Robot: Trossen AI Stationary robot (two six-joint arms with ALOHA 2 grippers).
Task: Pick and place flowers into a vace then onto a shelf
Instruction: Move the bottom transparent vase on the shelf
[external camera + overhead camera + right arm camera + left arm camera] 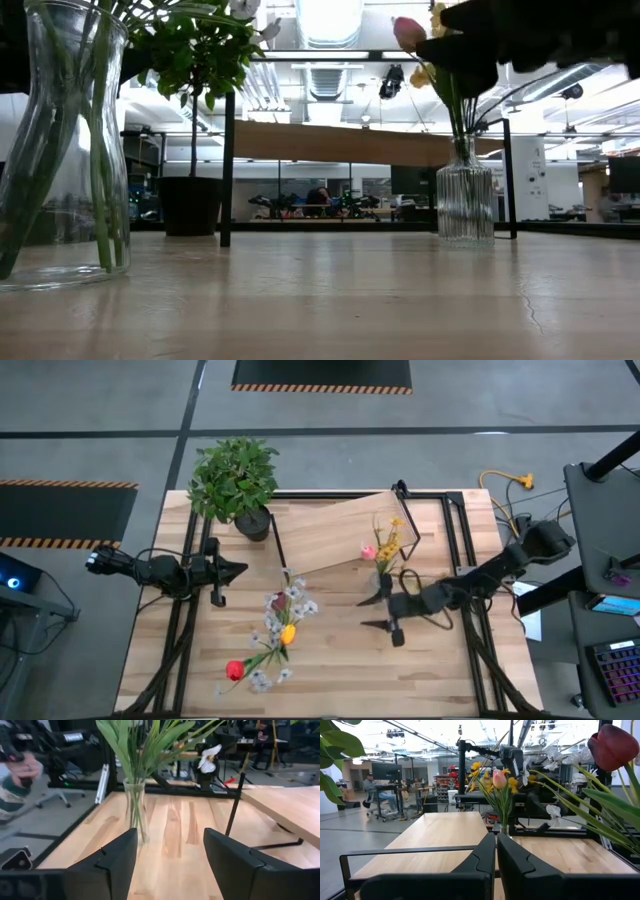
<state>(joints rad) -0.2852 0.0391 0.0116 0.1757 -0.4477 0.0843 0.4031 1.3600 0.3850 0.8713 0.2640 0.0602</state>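
Note:
Two glass vases stand upright on the table. A ribbed vase [384, 575] [465, 205] holds yellow blooms and a pink bud [499, 779], by the shelf's right near corner. A smooth vase [60, 150] [135, 810] near the table's near edge holds a red tulip [235, 669], an orange tulip [288, 633] and white sprays. The shelf [340, 530] is a light board on a black frame at the table's far side. My left gripper [240, 570] [496, 865] is shut, left of the shelf. My right gripper [372, 612] [170, 865] is open, just near of the ribbed vase, pointing toward the smooth vase.
A bushy green plant in a dark pot [238, 482] stands at the table's far left, beside the shelf. Black frame rails [455, 530] lie on the tabletop. Bare wood shows between the two vases. A person [370, 785] sits far off in the room.

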